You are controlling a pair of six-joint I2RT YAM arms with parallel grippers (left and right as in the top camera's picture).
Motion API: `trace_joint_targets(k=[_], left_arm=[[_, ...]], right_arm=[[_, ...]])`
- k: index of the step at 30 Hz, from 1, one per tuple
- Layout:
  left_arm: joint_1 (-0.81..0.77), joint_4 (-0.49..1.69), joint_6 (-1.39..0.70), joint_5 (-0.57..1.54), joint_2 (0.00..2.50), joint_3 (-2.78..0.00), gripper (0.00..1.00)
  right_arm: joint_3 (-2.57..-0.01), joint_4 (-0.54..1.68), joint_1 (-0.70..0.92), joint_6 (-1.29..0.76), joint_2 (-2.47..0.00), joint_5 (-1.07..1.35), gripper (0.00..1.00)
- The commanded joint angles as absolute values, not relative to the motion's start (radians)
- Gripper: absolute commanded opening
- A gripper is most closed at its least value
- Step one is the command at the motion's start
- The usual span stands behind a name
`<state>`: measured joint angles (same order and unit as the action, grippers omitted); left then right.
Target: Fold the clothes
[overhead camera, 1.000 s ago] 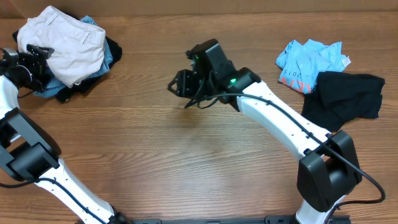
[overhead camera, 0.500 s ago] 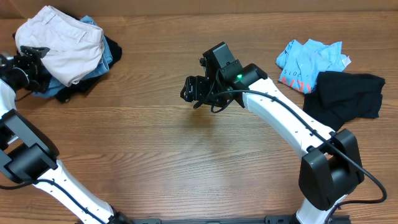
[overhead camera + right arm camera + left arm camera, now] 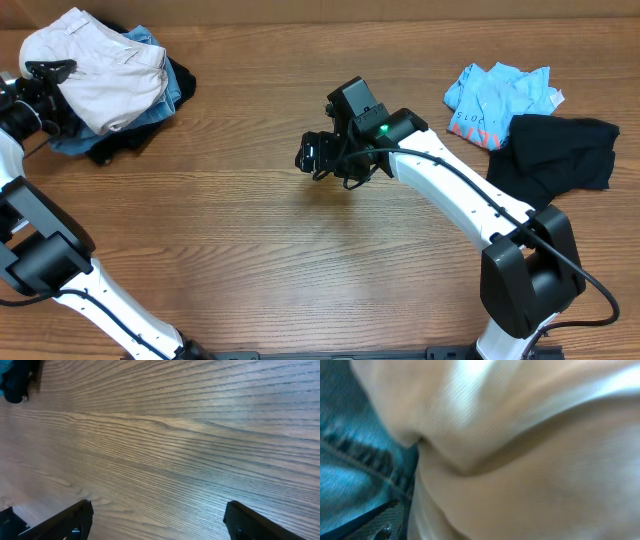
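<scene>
Cream trousers [image 3: 100,70] over jeans [image 3: 345,485] — tee [image 3: 500,95] apart

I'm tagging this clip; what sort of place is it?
Likely a robotics lab bench: left arm and right arm at a wooden table, cream trousers and a blue tee lying crumpled.

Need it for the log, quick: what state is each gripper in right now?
Left gripper: at the cream trousers; open.
Right gripper: open, empty, over the table.
</scene>
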<state>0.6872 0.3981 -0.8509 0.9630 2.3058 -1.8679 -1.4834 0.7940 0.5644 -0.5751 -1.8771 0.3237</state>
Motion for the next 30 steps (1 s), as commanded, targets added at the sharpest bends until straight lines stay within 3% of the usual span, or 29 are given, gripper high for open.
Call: trace_joint_targets(k=[1, 2, 3, 4, 5, 6, 7, 8, 9, 10, 11, 12, 13, 14, 15, 16, 17, 18, 19, 20, 21, 22, 26, 30], left_arm=[[0.693, 0.477, -0.725, 0.903, 2.279, -1.869, 0.82], [0.693, 0.501, -0.711, 0.861, 2.275, -1.869, 0.06], [0.694, 0.525, -0.723, 0.827, 2.271, -1.869, 0.04], [0.696, 0.530, -0.725, 0.811, 2.271, -1.869, 0.16], [0.695, 0.531, -0.725, 0.812, 2.271, -1.869, 0.51], [0.695, 0.530, -0.709, 0.812, 2.271, -1.869, 0.18], [0.695, 0.530, -0.710, 0.812, 2.271, -1.869, 0.20], [0.695, 0.530, -0.711, 0.812, 2.271, -1.869, 0.68], [0.695, 0.529, -0.710, 0.811, 2.271, -1.869, 1.00], [0.695, 0.522, -0.693, 0.814, 2.271, -1.869, 0.41], [0.695, 0.522, -0.685, 0.817, 2.271, -1.869, 0.04], [0.695, 0.522, -0.689, 0.821, 2.271, -1.869, 0.35], [0.695, 0.521, -0.690, 0.825, 2.271, -1.869, 1.00], [0.696, 0.517, -0.676, 0.838, 2.271, -1.869, 0.22], [0.696, 0.519, -0.678, 0.834, 2.271, -1.869, 0.04], [0.695, 0.518, -0.693, 0.833, 2.271, -1.869, 0.44], [0.695, 0.516, -0.691, 0.832, 2.271, -1.869, 1.00], [0.695, 0.516, -0.668, 0.839, 2.271, -1.869, 0.31], [0.696, 0.523, -0.669, 0.838, 2.271, -1.869, 0.04], [0.695, 0.524, -0.693, 0.835, 2.271, -1.869, 0.05], [0.695, 0.523, -0.699, 0.835, 2.271, -1.869, 0.67], [0.695, 0.520, -0.698, 0.838, 2.271, -1.869, 1.00], [0.698, 0.542, -0.695, 0.864, 2.264, -1.869, 1.00], [0.701, 0.662, -0.695, 0.687, 2.211, -1.869, 1.00]], right_arm=[[-1.478, 0.807, 0.566, -0.567, -1.877, 0.287, 0.89], [-1.478, 0.810, 0.566, -0.567, -1.877, 0.284, 0.88], [-1.478, 0.812, 0.566, -0.567, -1.877, 0.283, 0.88], [-1.478, 0.811, 0.566, -0.567, -1.877, 0.282, 0.88], [-1.477, 0.810, 0.566, -0.567, -1.877, 0.280, 0.88], [-1.477, 0.810, 0.566, -0.567, -1.877, 0.280, 0.88], [-1.477, 0.810, 0.566, -0.567, -1.877, 0.280, 0.88], [-1.477, 0.810, 0.566, -0.567, -1.877, 0.280, 0.88], [-1.477, 0.811, 0.566, -0.567, -1.877, 0.280, 0.88], [-1.477, 0.811, 0.566, -0.567, -1.877, 0.280, 0.88], [-1.477, 0.810, 0.566, -0.567, -1.877, 0.280, 0.88], [-1.477, 0.811, 0.566, -0.567, -1.877, 0.280, 0.88], [-1.477, 0.811, 0.566, -0.567, -1.877, 0.280, 0.88], [-1.477, 0.810, 0.566, -0.567, -1.877, 0.280, 0.88], [-1.477, 0.810, 0.566, -0.567, -1.877, 0.280, 0.88], [-1.477, 0.810, 0.566, -0.567, -1.877, 0.280, 0.88], [-1.477, 0.810, 0.566, -0.567, -1.877, 0.280, 0.88], [-1.477, 0.810, 0.566, -0.567, -1.877, 0.280, 0.88], [-1.477, 0.810, 0.566, -0.567, -1.877, 0.280, 0.88], [-1.477, 0.811, 0.566, -0.567, -1.877, 0.280, 0.88], [-1.477, 0.811, 0.566, -0.567, -1.877, 0.280, 0.88], [-1.477, 0.810, 0.566, -0.567, -1.877, 0.280, 0.88], [-1.477, 0.812, 0.566, -0.567, -1.877, 0.281, 0.88], [-1.477, 0.815, 0.566, -0.567, -1.877, 0.281, 0.88]])
